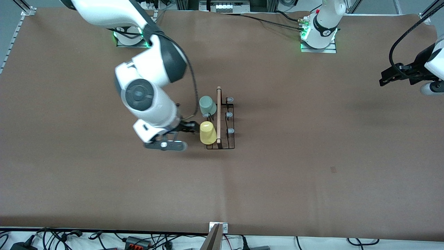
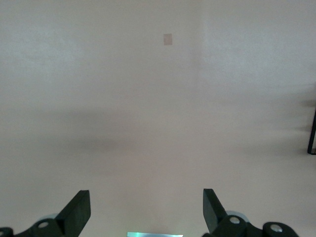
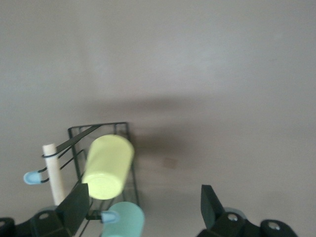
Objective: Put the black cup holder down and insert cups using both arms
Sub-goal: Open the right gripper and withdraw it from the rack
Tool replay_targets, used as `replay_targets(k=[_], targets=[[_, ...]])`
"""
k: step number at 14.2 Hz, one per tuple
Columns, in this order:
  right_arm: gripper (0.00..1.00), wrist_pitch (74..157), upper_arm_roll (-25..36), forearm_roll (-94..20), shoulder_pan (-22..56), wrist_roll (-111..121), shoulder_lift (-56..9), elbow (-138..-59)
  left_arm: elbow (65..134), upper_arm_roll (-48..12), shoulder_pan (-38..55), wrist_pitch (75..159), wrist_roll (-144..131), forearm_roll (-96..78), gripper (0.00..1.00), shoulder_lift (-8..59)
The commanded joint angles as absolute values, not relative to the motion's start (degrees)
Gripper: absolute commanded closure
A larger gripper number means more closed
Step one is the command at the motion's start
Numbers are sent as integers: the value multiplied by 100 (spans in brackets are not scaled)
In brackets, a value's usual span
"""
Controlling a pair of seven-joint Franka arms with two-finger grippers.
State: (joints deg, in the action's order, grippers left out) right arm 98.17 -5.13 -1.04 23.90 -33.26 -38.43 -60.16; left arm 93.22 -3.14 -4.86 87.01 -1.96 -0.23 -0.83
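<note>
Your rack (image 1: 222, 121) stands mid-table, its wooden rod (image 1: 219, 114) running toward the front camera. The green cup (image 1: 207, 105) and yellow cup (image 1: 207, 133) sit upended on pegs on the side toward the right arm's end, within that arm's reach; four pegs are bare. No blue cup is in view. Your right gripper (image 1: 189, 127) is moving well above the table on the yellow cup's side of the rack, pointing down, fingers apart and empty. Your left gripper (image 2: 147, 213) waits over bare table at its own end, fingers apart.
</note>
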Motion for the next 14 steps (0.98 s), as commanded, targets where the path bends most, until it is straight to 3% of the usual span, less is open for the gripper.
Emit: replay_targets(k=[1,7,12,14], targets=[[0,9458,-554,-88,1760,-2771,-3525,-6126,9264,-316,-519,8701,-79,-62,0,-79],[0,9018,-554,184,854,-2111,-3016,-6152,9264,-316,-519,8701,-79,-61,0,-79],[0,9211,-527,220,-77,-866,-2093,-7250,9264,-308,-519,8701,-70,-62,0,-79],[0,9185,-126,150,-132,-336,-1987,-7269,9264,-308,-519,8710,-70,-53,0,-79]])
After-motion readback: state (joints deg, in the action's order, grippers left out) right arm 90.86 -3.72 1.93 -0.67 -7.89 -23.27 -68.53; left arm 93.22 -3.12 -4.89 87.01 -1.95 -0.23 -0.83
